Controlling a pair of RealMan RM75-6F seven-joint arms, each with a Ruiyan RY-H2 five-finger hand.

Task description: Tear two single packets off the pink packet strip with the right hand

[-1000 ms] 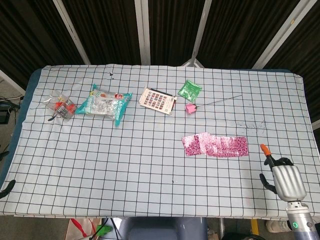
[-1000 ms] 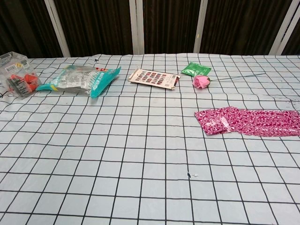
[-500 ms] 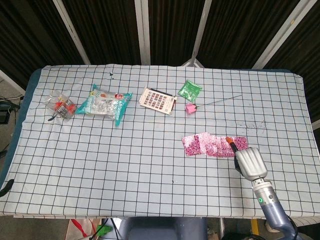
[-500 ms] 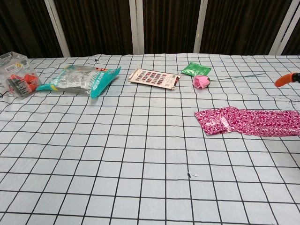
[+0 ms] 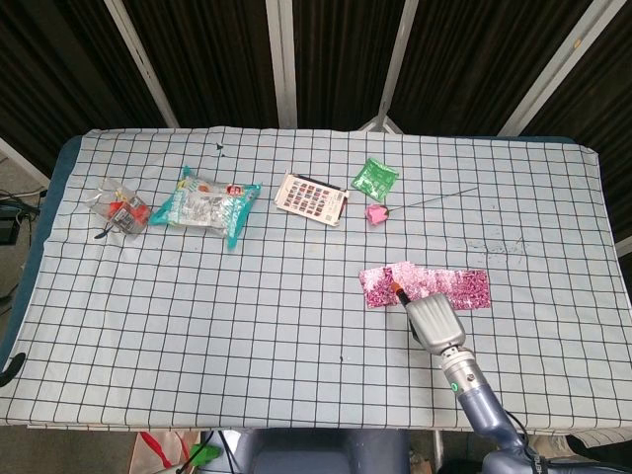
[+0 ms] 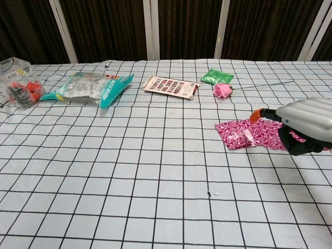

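The pink packet strip (image 5: 427, 286) lies flat on the checked cloth at the right of the middle, and the chest view shows its left part (image 6: 244, 134). My right hand (image 5: 432, 318) is over the strip's near edge, seen from its silver back. In the chest view this right hand (image 6: 303, 127) covers the strip's right part. Its orange-tipped index finger points left, apart from the dark fingers (image 6: 295, 145), which bend down toward the strip. I see nothing held in it. My left hand shows only as a dark fingertip at the head view's left edge.
At the back of the table lie a pink rose on a thin stem (image 5: 376, 212), a green sachet (image 5: 374, 178), a printed card (image 5: 311, 197), a teal-edged clear bag (image 5: 205, 205) and a small clear pack with red parts (image 5: 118, 208).
My right hand has swept from the table's front right corner leftward and inward, and is now over the pink strip. The strip and the other objects have not moved.
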